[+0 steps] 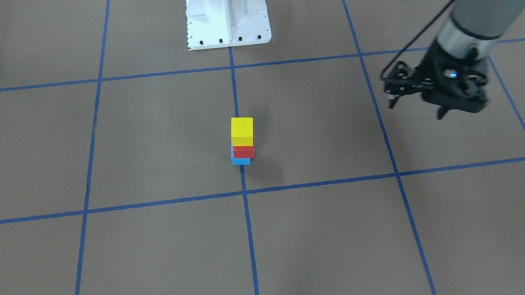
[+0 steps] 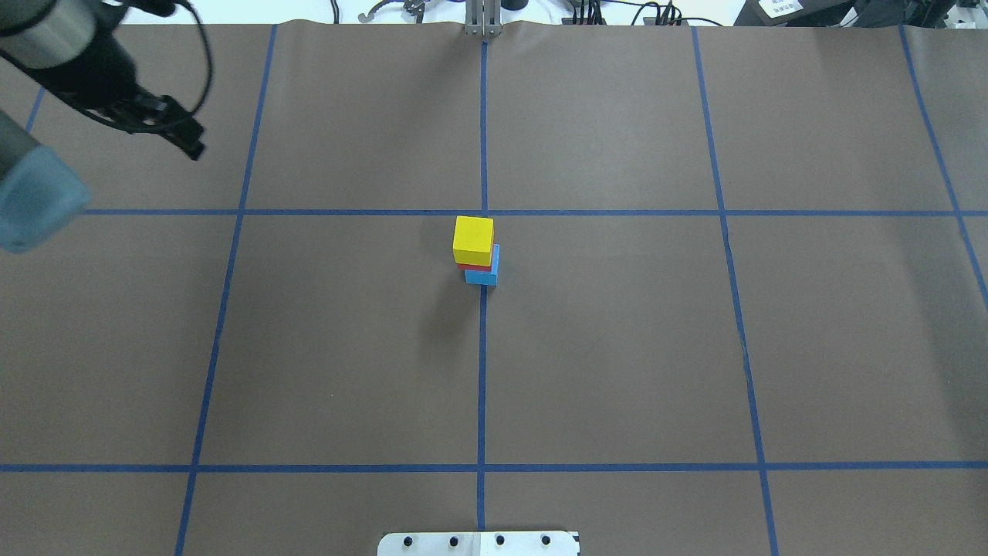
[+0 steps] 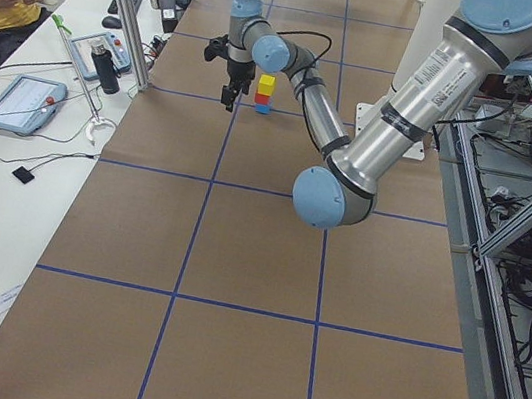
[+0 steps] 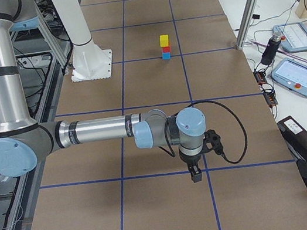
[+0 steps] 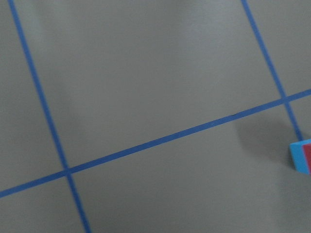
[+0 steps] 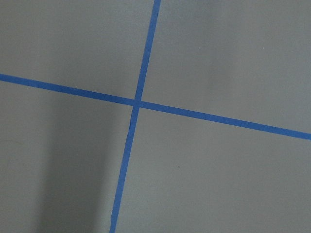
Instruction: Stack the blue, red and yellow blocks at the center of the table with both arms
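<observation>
A stack stands at the table's centre, where the blue tape lines cross. The blue block (image 1: 240, 161) is at the bottom, the red block (image 1: 243, 151) is on it, and the yellow block (image 1: 242, 131) is on top. The stack also shows in the overhead view, with the yellow block (image 2: 472, 240) uppermost. My left gripper (image 1: 440, 114) hangs above the table well off to the robot's left of the stack, is open, and holds nothing. It also shows in the overhead view (image 2: 194, 148). My right gripper (image 4: 196, 176) shows only in the exterior right view, far from the stack; I cannot tell whether it is open or closed.
The robot's white base (image 1: 227, 12) stands behind the stack. Brown paper with blue tape lines (image 2: 482, 371) covers the table. Operator desks with tablets (image 3: 18, 102) run along the far side. A corner of the blue block (image 5: 301, 156) shows at the left wrist view's right edge.
</observation>
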Tool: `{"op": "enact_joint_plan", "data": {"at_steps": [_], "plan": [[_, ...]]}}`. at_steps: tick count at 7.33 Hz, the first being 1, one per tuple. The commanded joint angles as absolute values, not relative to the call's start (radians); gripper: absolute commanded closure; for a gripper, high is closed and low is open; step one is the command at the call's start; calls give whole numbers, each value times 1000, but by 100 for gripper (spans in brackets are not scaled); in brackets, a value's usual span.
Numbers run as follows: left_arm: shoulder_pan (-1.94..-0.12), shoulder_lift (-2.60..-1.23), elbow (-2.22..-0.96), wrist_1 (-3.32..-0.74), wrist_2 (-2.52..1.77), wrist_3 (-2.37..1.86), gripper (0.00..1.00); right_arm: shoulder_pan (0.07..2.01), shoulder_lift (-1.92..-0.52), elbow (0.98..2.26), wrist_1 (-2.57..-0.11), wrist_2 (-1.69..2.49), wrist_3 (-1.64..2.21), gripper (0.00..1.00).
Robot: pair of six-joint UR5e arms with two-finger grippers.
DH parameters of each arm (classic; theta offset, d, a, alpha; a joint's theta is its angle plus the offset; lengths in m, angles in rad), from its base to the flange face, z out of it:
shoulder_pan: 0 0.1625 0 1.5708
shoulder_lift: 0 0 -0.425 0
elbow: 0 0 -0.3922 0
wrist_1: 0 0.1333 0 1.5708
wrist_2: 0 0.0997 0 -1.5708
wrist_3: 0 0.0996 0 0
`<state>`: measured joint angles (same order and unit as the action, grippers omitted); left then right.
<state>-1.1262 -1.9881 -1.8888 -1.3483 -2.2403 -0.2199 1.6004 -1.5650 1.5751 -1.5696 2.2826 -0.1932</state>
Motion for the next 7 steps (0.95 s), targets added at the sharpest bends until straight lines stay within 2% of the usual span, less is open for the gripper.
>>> {"op": "enact_joint_plan", "data": {"at_steps": [1,3,7], "plan": [[-1361,-1791,-1852,-1357,-2289,78,0,1603,-1575,1574,-1569,2283,-193,0],[-1478,-1590,-1816,-1445,-2281,150,0,1601,-1575,1574,-1569,2283,-193,0],[-1529,-1436,-1802,-1556,-2287,152,0,1603,-1575,1575,-1565,2283,-193,0]]}}
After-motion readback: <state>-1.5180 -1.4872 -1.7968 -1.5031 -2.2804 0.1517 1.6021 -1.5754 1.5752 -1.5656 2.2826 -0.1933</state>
